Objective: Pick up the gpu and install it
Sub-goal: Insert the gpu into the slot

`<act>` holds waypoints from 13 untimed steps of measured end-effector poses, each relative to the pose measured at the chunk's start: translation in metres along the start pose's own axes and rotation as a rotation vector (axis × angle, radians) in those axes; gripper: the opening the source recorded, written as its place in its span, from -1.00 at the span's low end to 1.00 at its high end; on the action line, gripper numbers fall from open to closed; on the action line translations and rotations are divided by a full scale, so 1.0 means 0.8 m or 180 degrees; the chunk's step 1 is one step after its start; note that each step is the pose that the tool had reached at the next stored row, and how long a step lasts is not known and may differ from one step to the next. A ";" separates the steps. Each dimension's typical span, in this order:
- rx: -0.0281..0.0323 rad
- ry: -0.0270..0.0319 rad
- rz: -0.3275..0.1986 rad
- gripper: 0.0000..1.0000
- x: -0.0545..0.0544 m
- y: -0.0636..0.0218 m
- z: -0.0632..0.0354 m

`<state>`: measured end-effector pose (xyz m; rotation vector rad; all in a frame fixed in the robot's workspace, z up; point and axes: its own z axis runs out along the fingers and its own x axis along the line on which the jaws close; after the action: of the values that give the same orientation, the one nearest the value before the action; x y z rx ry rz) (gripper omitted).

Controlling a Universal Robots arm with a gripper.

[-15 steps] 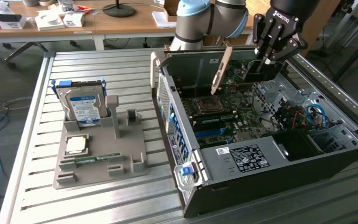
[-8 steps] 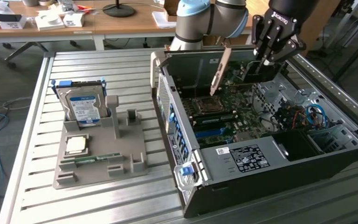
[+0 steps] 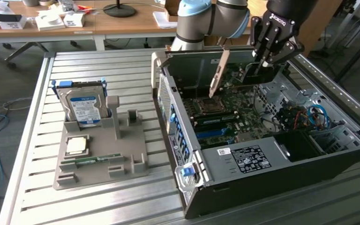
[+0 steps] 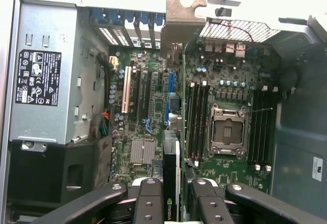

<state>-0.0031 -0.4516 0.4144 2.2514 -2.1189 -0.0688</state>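
The gpu [image 3: 219,74] stands on edge inside the open computer case [image 3: 280,187], its tan face and end toward the case's rear wall. My gripper [image 3: 261,63] comes down from above and is shut on the card's dark far part. In the wrist view the gpu [image 4: 171,170] runs edge-on away from my black fingers [image 4: 148,201], over the motherboard's expansion slots [image 4: 125,88], with its metal bracket [image 4: 184,14] at the rear opening. Whether the card sits in a slot I cannot tell.
On the slatted metal table a grey holder [image 3: 99,164] carries a silver hard drive [image 3: 83,105], a processor chip [image 3: 77,145] and a green memory stick [image 3: 92,159]. Inside the case are the processor socket [image 4: 227,129], power supply [image 4: 38,75] and loose cables [image 3: 311,117].
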 end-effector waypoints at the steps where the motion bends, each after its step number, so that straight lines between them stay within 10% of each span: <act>1: 0.0002 0.0000 -0.0002 -0.47 0.000 0.001 0.001; 13: 0.0049 0.0006 -0.0034 -0.47 -0.001 0.019 0.014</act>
<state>-0.0189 -0.4516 0.4041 2.2705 -2.1140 -0.0509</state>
